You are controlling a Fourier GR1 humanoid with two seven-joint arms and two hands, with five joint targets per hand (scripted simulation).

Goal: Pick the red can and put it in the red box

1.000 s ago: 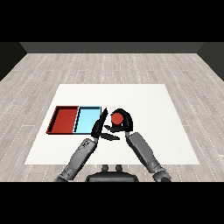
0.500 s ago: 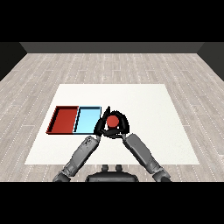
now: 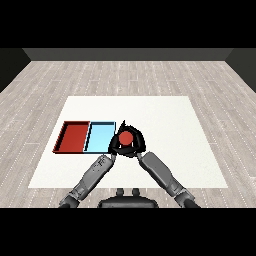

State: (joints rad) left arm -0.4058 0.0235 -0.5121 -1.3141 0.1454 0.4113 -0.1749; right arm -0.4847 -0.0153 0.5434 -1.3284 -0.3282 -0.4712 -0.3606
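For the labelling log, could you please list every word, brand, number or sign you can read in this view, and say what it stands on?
None: no readable text shows anywhere.
The round red can, held in the right hand, shows a plain red top.
The flat red tray and the flat light blue tray are unmarked.
The white table carries no signs.

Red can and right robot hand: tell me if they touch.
Touching. The head view shows the right robot hand curled round the red can, black fingers wrapping both sides with no gap.
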